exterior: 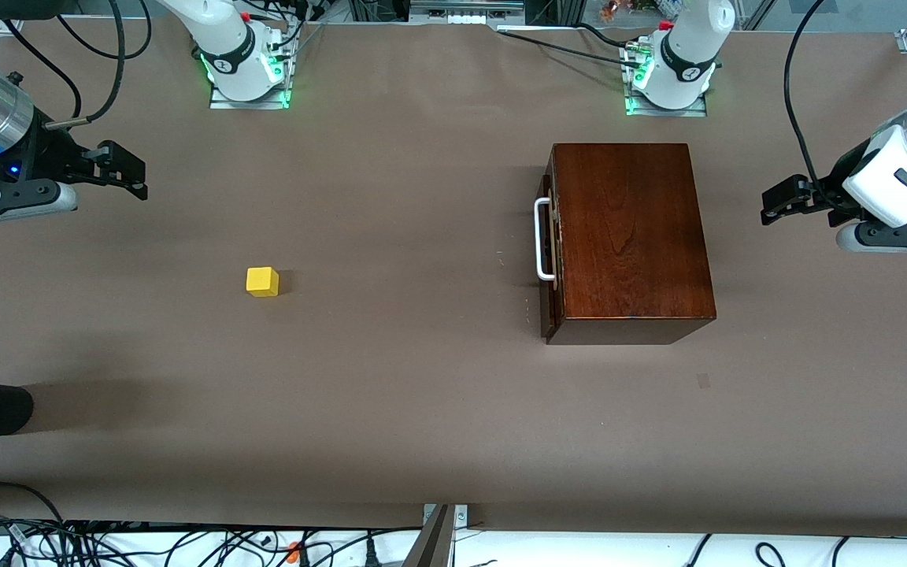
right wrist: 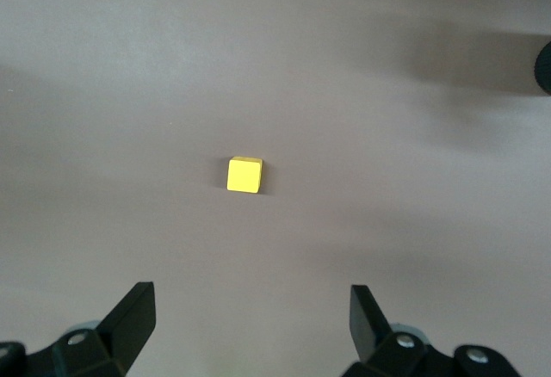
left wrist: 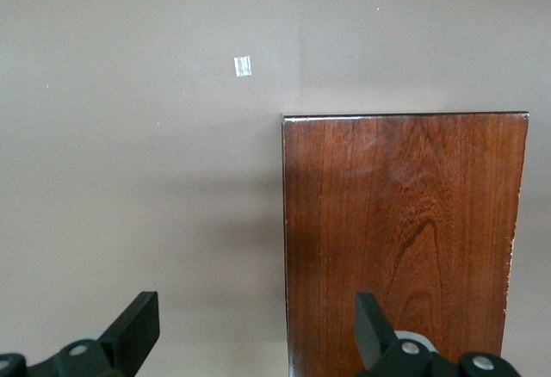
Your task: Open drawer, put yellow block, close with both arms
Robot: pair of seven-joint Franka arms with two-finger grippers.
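Worktop [exterior: 422,409], brown, carries everything. Biggest item: the dark wooden box [exterior: 631,236] toward the left arm's end, drawer [exterior: 550,244] fully shut, white handle [exterior: 542,240] on the face turned toward the right arm's end. Nothing opened yet, so the task looks unstarted.

Left arm's claw [exterior: 784,201] hangs off the box's closed end, fingers apart, holding nothing; in its wrist view the box top [left wrist: 405,239] sits under one finger [left wrist: 372,330]. Right arm's claw [exterior: 123,169] hangs over bare worktop at the right arm's end, fingers spread wide, empty; its wrist view shows the yellow block [right wrist: 244,175] between the finger lines but well off.

Yellow block [exterior: 262,281] lies alone on the worktop, well apart from the box, nearer the front camera than the right claw.

Risks, my judgement:
- Box probably not fixed down. Pulling the handle with one arm could drag the whole box instead of sliding the drawer; the left claw likely needs to brace it.
- Handle is thin and stands close to the drawer front; a finger could miss the gap or slip off.
- Block is small, about claw width; an off-centre pinch could knock or rotate it away.
- Drawer opened too little, and the block drops on the rim.
- Both arms closing the drawer may crowd each other at the handle.
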